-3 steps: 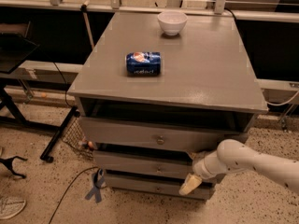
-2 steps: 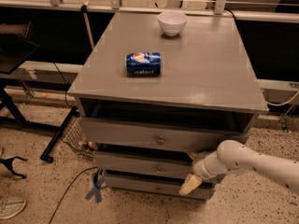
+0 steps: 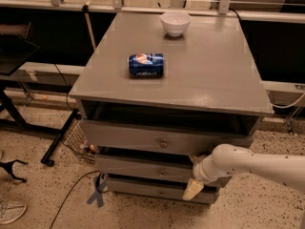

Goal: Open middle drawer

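Note:
The grey cabinet [image 3: 209,80] has three stacked drawers in its front. The middle drawer [image 3: 138,167] is a wide shallow grey front with a small round knob [image 3: 162,173] at its centre. A dark gap shows above it. My gripper [image 3: 193,189] is at the right end of the middle drawer's front, low, with its cream tip hanging over the bottom drawer [image 3: 143,189]. The white arm [image 3: 252,163] reaches in from the right. The gripper is to the right of the knob, apart from it.
The top drawer [image 3: 124,136] with its knob [image 3: 163,143] juts out under the cabinet top. A blue can [image 3: 146,64] lies on the top, with a white bowl [image 3: 175,23] behind it. A black stand's legs [image 3: 57,142] and cables lie on the floor to the left.

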`<action>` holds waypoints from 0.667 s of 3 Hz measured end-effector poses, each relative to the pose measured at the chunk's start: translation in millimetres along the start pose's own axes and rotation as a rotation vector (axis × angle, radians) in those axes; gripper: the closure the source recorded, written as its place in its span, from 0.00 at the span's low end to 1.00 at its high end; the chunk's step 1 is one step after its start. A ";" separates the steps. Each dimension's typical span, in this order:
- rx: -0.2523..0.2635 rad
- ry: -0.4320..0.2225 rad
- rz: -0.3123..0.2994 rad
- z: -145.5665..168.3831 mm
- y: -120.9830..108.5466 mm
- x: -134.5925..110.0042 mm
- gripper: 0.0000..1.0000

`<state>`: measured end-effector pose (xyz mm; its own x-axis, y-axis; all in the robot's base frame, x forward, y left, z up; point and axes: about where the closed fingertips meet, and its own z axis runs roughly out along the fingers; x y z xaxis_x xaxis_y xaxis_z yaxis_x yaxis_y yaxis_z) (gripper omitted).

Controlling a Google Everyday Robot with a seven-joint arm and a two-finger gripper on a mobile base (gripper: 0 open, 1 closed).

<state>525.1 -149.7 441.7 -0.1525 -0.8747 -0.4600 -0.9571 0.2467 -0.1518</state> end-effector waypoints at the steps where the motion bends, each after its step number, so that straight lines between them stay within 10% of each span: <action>1: -0.005 0.027 -0.003 4.9 3.1 5.8 0.00; 2: -0.020 0.038 0.019 8.4 20.9 20.0 0.00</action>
<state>504.1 -158.5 422.1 -0.1796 -0.8852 -0.4291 -0.9587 0.2554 -0.1255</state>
